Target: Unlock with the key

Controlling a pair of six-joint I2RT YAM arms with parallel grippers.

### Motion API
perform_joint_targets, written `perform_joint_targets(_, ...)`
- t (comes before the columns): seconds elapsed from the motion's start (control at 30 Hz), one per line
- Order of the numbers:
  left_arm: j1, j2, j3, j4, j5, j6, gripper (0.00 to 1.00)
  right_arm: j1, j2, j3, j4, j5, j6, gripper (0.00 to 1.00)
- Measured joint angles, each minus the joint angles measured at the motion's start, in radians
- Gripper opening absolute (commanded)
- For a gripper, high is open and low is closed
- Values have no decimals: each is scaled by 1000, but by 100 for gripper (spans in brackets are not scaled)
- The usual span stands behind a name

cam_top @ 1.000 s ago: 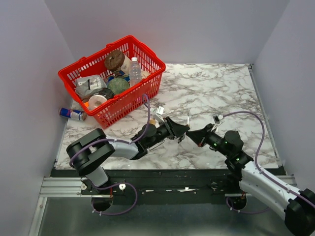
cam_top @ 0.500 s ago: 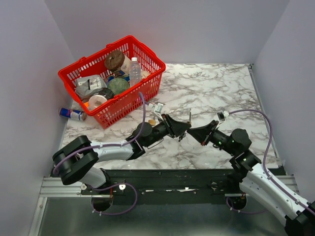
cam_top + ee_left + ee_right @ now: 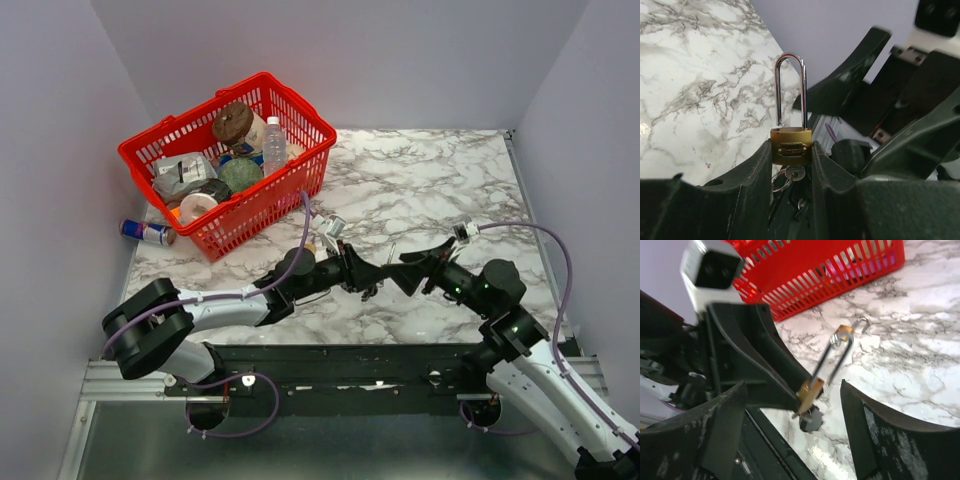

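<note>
**A:** so the padlock [image 3: 791, 146] is clamped in the left gripper [image 3: 791, 152], and the key [image 3: 811, 423] looks seated underneath it.

**B:** yep, the right gripper [image 3: 792, 386] is spread wide, nothing held. The key has already been turned, and the shackle is open.

Counts:
- red plastic mesh basket [image 3: 262, 205] x1
- clear plastic bottle [image 3: 274, 143] x1, in the basket
- blue-and-silver drink can [image 3: 145, 232] x1
- brass padlocks with silver shackles x2
- small black-headed key [image 3: 810, 424] x1
- robot arms x2: left arm [image 3: 300, 275], right arm [image 3: 495, 285]

Other basket contents are too jumbled to count.
</note>
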State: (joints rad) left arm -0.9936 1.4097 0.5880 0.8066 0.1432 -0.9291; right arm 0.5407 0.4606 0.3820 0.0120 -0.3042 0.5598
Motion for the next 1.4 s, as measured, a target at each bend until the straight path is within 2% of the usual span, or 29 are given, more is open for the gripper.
perform_joint_targets(0.3, 40, -85, -83, -24, 194, 96, 0, -18, 94, 174, -53, -23, -83, 87)
perform_joint_targets(0.5, 72, -148, -143, -24, 337, 130, 0, -23, 190, 210, -68, -170, -142, 83)
perform_joint_targets(0.7, 95, -192, -148, -27, 416, 157, 0, -24, 221, 210, -70, -347, -180, 74)
perform_joint_targets(0.8, 98, -195, -148, -28, 441, 164, 0, -24, 239, 210, -70, -401, -195, 64)
perform_joint_targets(0.83, 98, -195, -148, -29, 446, 166, 0, -24, 245, 210, -70, -413, -196, 56)
perform_joint_targets(0.9, 98, -196, -148, -32, 455, 168, 0, -24, 255, 209, -70, -428, -200, 46)
perform_joint_targets(0.93, 98, -198, -148, -35, 460, 170, 0, -24, 259, 209, -69, -433, -204, 37)
perform_joint_targets(1.0, 97, -203, -148, -41, 466, 175, 0, -27, 264, 209, -68, -437, -208, 33)
perform_joint_targets(1.13, 96, -229, -152, -67, 470, 190, 0, -31, 274, 209, -65, -439, -202, 17)
perform_joint_targets(1.2, 96, -237, -153, -86, 466, 198, 0, -30, 277, 209, -66, -442, -195, 21)
perform_joint_targets(1.23, 98, -241, -153, -95, 462, 203, 0, -30, 279, 209, -66, -444, -195, 33)
perform_joint_targets(1.33, 102, -247, -154, -102, 459, 207, 0, -31, 288, 208, -66, -451, -192, 45)
perform_joint_targets(1.4, 102, -250, -154, -102, 459, 207, 0, -30, 291, 206, -67, -465, -195, 45)
